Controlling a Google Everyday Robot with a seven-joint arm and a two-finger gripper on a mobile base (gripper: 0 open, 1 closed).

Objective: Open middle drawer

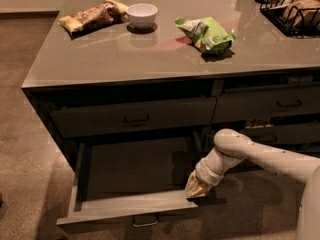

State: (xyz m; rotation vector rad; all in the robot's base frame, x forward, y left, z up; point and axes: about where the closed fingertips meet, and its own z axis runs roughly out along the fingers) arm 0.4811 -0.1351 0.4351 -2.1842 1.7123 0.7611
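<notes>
Gripper sits low, below the worktop's front edge and right of its middle, at the right end of the middle drawer's front panel, touching or just over its top rim. Fingers point down toward the panel; whether they are parted or closed on anything cannot be told. White arm comes in from the lower right.

Middle drawer is pulled well out below the left half of the worktop's front edge; dark bare inside visible, small loop handle at centre of its front. Drawer above is closed, handle centred.

Worktop holds:
- white bowl, near the back edge, left of centre
- yellow-brown snack bag, just left of the bowl, toward the back-left corner
- green bag, mid-worktop, right of the bowl
- black wire basket, back-right corner
</notes>
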